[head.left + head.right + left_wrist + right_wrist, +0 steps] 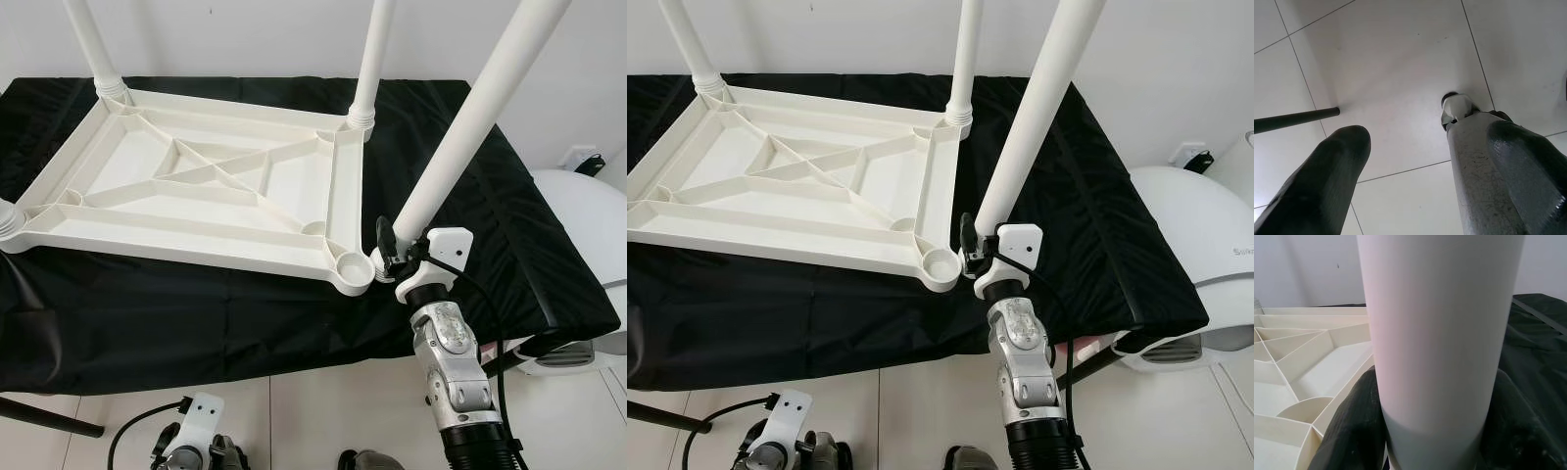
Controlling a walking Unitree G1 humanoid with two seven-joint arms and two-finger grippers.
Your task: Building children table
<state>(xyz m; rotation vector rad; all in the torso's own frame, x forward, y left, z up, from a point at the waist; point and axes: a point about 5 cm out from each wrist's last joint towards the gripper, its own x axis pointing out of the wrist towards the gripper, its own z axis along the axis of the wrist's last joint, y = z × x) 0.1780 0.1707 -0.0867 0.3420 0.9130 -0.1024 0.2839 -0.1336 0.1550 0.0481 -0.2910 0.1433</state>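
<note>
Count from my station: one tabletop, four legs, two claws.

I see one white upturned tabletop (206,191) on one black-draped table (490,225). Three legs (372,59) stand in its corner sockets; a fourth leg (470,127) sits in my right claw (384,257). One empty socket (355,264). My left claw (1415,161) makes two.

Head cameras look down on an upturned white tabletop (206,186); the right wrist camera hugs a leg (1442,342), the left faces floor tiles (1400,58).
</note>
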